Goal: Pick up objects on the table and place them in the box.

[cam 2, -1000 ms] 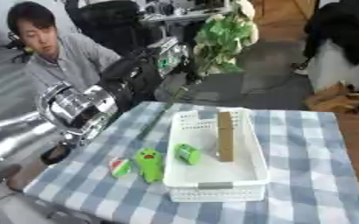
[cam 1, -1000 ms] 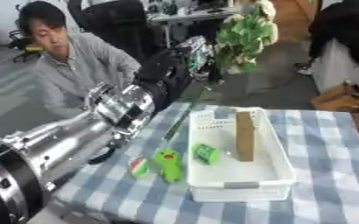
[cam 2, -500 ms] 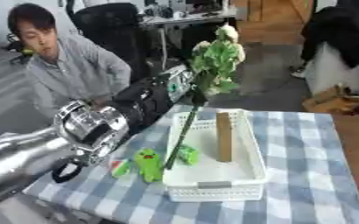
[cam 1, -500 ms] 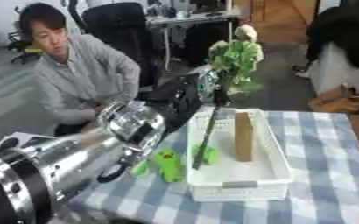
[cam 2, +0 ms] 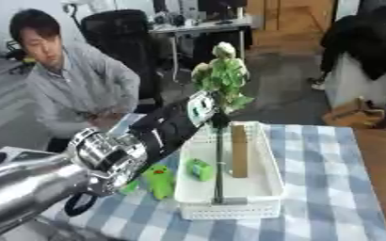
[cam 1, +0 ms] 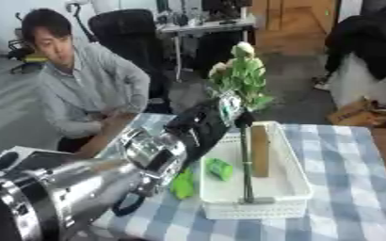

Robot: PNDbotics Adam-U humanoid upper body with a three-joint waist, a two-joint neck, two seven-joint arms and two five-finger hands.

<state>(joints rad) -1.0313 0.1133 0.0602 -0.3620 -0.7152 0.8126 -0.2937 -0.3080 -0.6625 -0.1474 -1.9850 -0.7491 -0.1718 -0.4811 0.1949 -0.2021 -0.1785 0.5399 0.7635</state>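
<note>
My left hand (cam 1: 213, 117) reaches in from the lower left and is shut on the stem of an artificial flower (cam 2: 221, 75) with white blooms and green leaves. The long green stem (cam 1: 245, 164) stands nearly upright over the white basket (cam 1: 262, 208), its lower end down near the basket's front wall. Inside the basket stand a tall brown block (cam 1: 260, 150) and a small green object (cam 1: 221, 168). A green toy figure (cam 2: 156, 181) lies on the cloth just left of the basket, under my forearm. My right hand does not show.
The table has a blue and white checked cloth (cam 1: 353, 188), with open cloth to the right of the basket. A person sits at the table's far left corner. My silver forearm (cam 1: 73, 193) fills the lower left.
My left arm has carried the flower to the right, from beside the basket to over it. The stem has swung from slanted to nearly upright, with its end at the basket's front rim.
</note>
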